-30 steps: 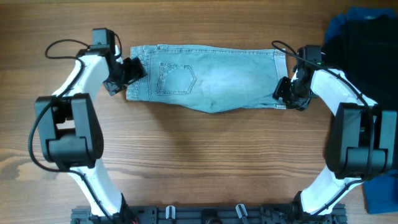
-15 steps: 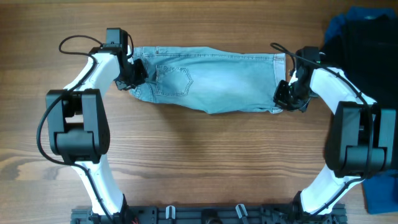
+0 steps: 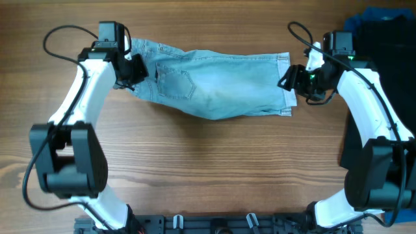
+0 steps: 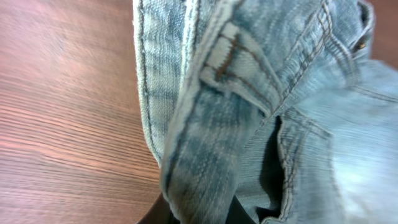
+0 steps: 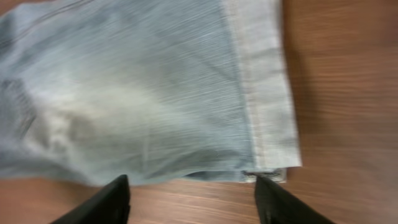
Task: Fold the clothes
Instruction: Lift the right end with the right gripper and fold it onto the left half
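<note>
The shorts lay stretched across the far side of the table. The left gripper pinched the waistband tight; the right gripper hung open by the leg hem, holding nothing. It needed a square bite on that hem before lifting, I reckoned.

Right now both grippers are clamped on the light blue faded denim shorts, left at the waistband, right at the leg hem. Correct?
Wrong on the right gripper: it is open at the leg hem, gripping nothing (right wrist view). The left gripper is clamped on the waistband of the shorts.
</note>
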